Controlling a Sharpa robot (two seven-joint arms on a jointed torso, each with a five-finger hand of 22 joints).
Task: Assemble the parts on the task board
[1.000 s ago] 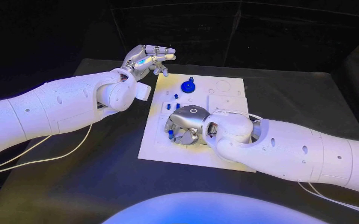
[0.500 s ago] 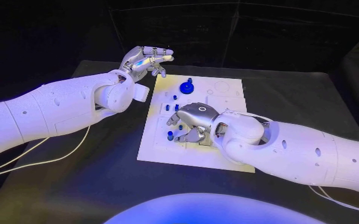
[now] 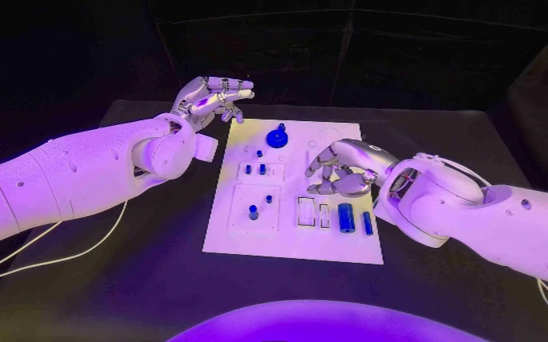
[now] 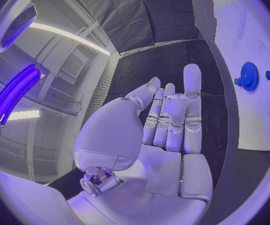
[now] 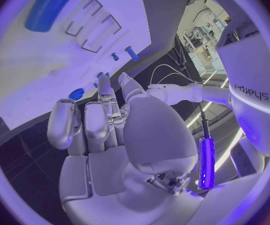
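Note:
The white task board (image 3: 288,239) lies in the middle of the black table. On it stand a blue gear (image 3: 278,136), a few short blue pegs (image 3: 261,169) and two more pegs in a square recess (image 3: 253,213). A thick blue cylinder (image 3: 345,217) and a thin one (image 3: 367,223) lie at the board's lower right, beside two slots (image 3: 306,211). My right hand (image 3: 343,169) hovers over the board's right middle, fingers bent downward and holding nothing. My left hand (image 3: 211,96) is raised beyond the board's far left corner, empty. The right wrist view shows the cylinder (image 5: 50,5) and pegs (image 5: 132,52).
White cables (image 3: 69,251) trail on the table under my left arm. In the left wrist view the gear (image 4: 249,76) stands on the board (image 4: 260,120) beyond my left hand (image 4: 166,125). Bare black table surrounds the board on all sides.
My right hand has lifted off the pegs at the board's lower left and moved right toward the board's right middle, uncovering the slots and cylinders. My left hand has hardly moved.

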